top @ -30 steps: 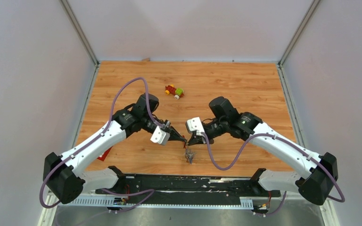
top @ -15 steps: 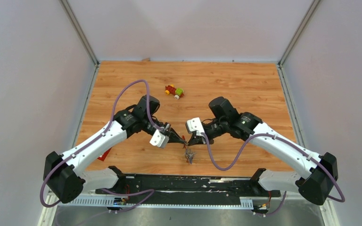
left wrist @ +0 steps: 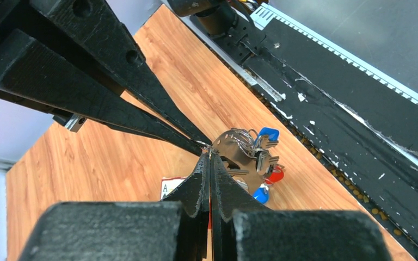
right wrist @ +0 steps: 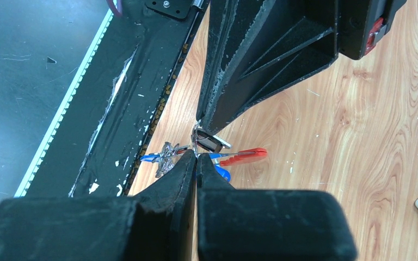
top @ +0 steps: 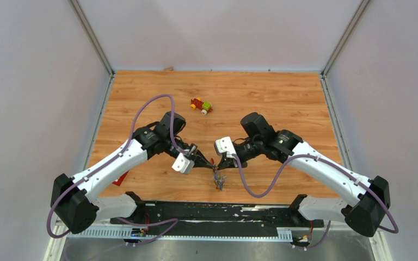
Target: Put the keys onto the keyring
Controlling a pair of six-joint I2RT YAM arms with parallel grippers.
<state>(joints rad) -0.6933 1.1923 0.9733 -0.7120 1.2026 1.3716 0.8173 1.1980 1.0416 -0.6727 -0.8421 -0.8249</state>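
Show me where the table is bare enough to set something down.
Bare: the far strip of table right of the toy car, up to the right edge; also the far-left corner beyond the left arm. Crowded: the near middle, where the left gripper and right gripper meet at the keyring and keys.

Wooden table (top: 283,98), plank grain: your work surface. Take toy car (top: 201,105) as landmark; it stands on wood toward far side. Keys (top: 218,180) in small bunch, well nearer you than car and slightly right of it, close to near edge; hanging from both grippers, not resting on wood. Red flat packet (top: 121,178) lies nearer than car, far to its left; only part shows.
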